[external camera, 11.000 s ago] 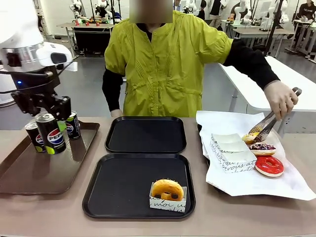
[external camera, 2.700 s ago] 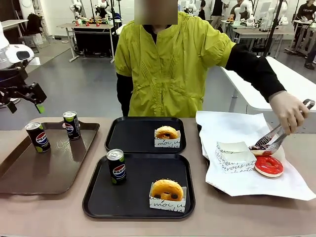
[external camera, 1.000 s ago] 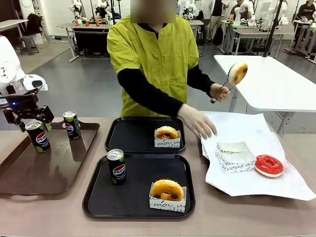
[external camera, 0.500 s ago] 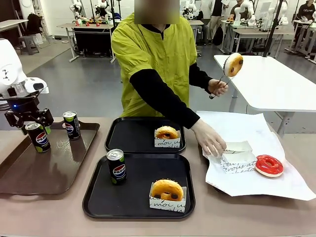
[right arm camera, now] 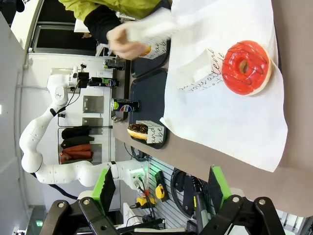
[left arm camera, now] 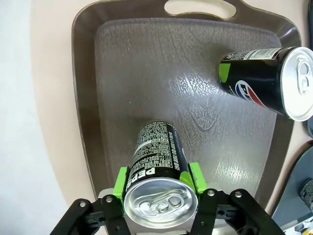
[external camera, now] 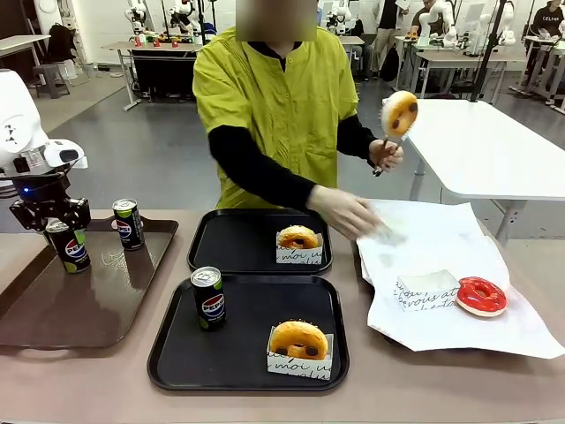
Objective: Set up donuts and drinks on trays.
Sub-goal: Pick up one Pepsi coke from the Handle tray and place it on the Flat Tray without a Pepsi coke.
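Left claw (external camera: 55,221) clamps the left Pepsi can (external camera: 71,250) on the brown tray (external camera: 53,309); right claw (right arm camera: 160,188) gapes wide, empty

PEPSI on can (left arm camera: 154,164), "moi" on sleeve (external camera: 298,365)

Left claw (external camera: 60,224) clamps a Pepsi can (external camera: 72,253) (on the brown tray (external camera: 62,314)).

Grey polished floor (external camera: 150,155). White table (external camera: 494,146), right of the tan worktop (external camera: 424,389). Further tables (external camera: 163,53) at the back, cluttered. Dark seat (external camera: 60,42), far left. White rear wall (external camera: 97,22). Even indoor light, soft reflections on the floor.
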Available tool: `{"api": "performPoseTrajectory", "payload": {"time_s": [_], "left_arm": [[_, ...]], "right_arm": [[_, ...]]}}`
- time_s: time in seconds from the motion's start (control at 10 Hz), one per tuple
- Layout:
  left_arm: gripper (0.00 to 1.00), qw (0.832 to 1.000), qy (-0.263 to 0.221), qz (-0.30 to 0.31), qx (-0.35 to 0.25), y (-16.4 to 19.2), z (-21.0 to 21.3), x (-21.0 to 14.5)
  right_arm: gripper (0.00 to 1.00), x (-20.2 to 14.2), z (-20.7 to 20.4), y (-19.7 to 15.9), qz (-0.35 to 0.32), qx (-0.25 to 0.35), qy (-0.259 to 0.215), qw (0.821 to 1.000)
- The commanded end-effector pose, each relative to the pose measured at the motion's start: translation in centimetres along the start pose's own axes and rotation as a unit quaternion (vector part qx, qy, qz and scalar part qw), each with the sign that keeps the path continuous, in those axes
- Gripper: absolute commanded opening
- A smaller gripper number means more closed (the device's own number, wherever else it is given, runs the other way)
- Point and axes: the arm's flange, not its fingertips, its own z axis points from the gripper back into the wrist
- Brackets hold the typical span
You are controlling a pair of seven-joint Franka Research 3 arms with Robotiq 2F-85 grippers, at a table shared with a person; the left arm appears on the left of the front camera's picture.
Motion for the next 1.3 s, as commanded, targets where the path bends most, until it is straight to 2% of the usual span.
{"api": "performPoseTrajectory", "payload": {"time_s": [0.0, 0.1, 0.2, 0.4, 0.5, 0.7, 0.9, 1.2], "left_arm": [[0.06, 1.000, 0.003, -0.004, 0.012, -0.1, 0.5, -0.1], [0.09, 1.000, 0.001, -0.002, -0.006, -0.8, 2.4, -1.0], [0.09, 0.999, -0.009, -0.032, -0.016, -2.3, 5.2, -2.2], [0.09, 0.995, -0.043, -0.086, -0.024, -6.7, 12.0, -6.8], [0.09, 0.993, -0.057, -0.102, -0.006, -9.2, 14.8, -9.4], [0.09, 0.986, -0.080, -0.143, -0.007, -13.0, 16.7, -11.9], [0.09, 0.981, -0.081, -0.178, -0.013, -16.9, 16.5, -12.7], [0.09, 0.980, -0.063, -0.186, -0.020, -18.2, 16.7, -12.7]], "right_arm": [[1.00, 0.1, -0.1, -0.1, 0.009, 0.012, -0.005, 1.000], [1.00, 0.1, -0.1, -0.1, 0.009, 0.012, -0.005, 1.000], [1.00, 0.1, -0.1, -0.1, 0.009, 0.012, -0.005, 1.000], [1.00, 0.1, -0.1, -0.1, 0.009, 0.012, -0.005, 1.000], [1.00, 0.1, -0.1, -0.1, 0.009, 0.012, -0.005, 1.000], [1.00, 0.1, -0.1, -0.1, 0.009, 0.012, -0.005, 1.000], [1.00, 0.1, -0.1, -0.1, 0.009, 0.012, -0.005, 1.000], [1.00, 0.1, -0.1, -0.1, 0.009, 0.012, -0.005, 1.000]]}}
